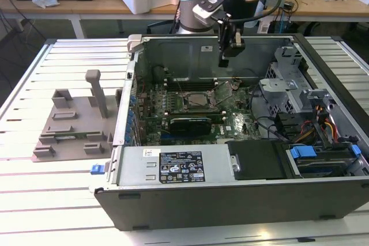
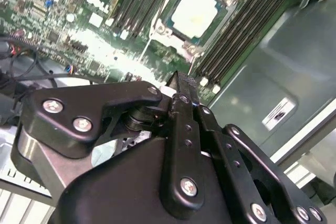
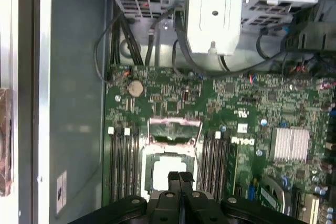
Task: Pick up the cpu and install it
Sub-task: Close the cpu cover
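My tool (image 3: 179, 177) hangs inside the open computer case (image 1: 230, 203), its two fingers (image 2: 181, 93) pressed together with nothing between them. Just past the fingertips, in both wrist views, the cpu (image 2: 194, 11) lies flat in its socket on the green board (image 3: 236, 98), pale shiny top facing up and clear of my tool. The socket's metal cover (image 3: 174, 128) stands swung open at one edge of the chip, and rows of dark memory slots (image 3: 123, 156) run along both sides of it. In the exterior view my tool hovers above the board near the case's far wall, with the cpu lower down and a little toward the exterior view's left. Outside the case, on the slatted surface (image 1: 57, 200), a grey plate with raised blocks (image 1: 69, 125) lies toward the exterior view's left.
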